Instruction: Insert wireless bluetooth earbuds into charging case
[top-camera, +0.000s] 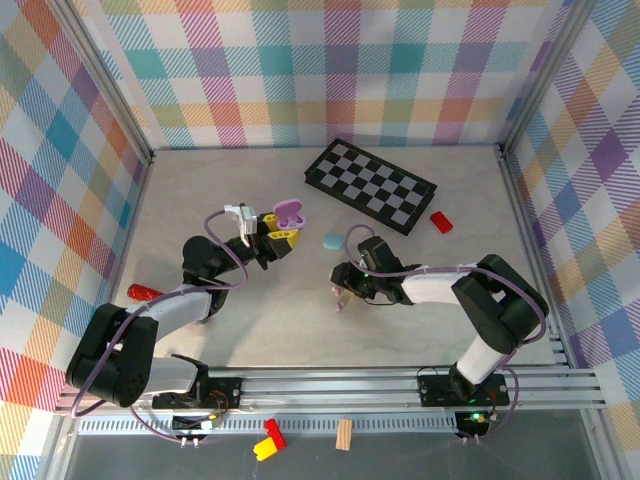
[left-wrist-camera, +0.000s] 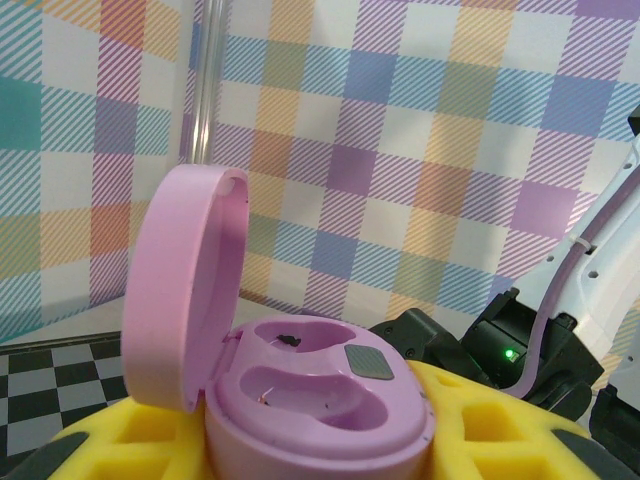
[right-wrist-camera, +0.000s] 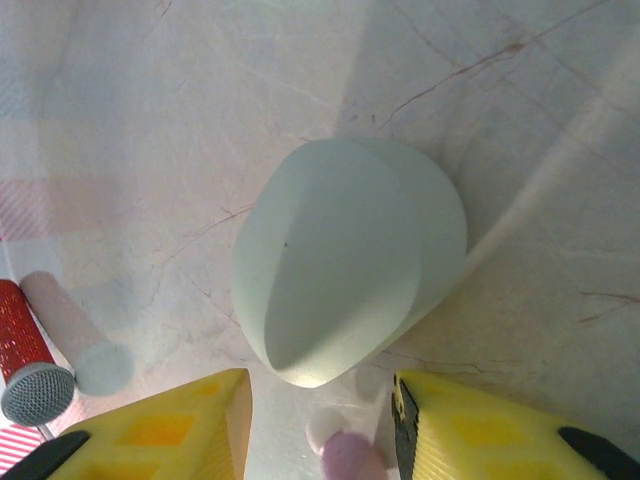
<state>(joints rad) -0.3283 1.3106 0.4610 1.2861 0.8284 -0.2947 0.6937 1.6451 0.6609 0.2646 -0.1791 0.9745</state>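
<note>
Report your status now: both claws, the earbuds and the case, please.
Left claw shut on open pink charging case, wells empty. Right claw open astride purple earbud on table. Closed pale blue case just beyond it.

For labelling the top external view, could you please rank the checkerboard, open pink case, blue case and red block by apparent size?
1. checkerboard, clearly largest.
2. open pink case, though possibly lifted nearer the camera.
3. blue case and red block: too alike to rank.

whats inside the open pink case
Both wells of the pink case are empty, no earbud in either; a small grey pad sits at the right. Its underside is covered by the yellow fingers gripping it.
</note>
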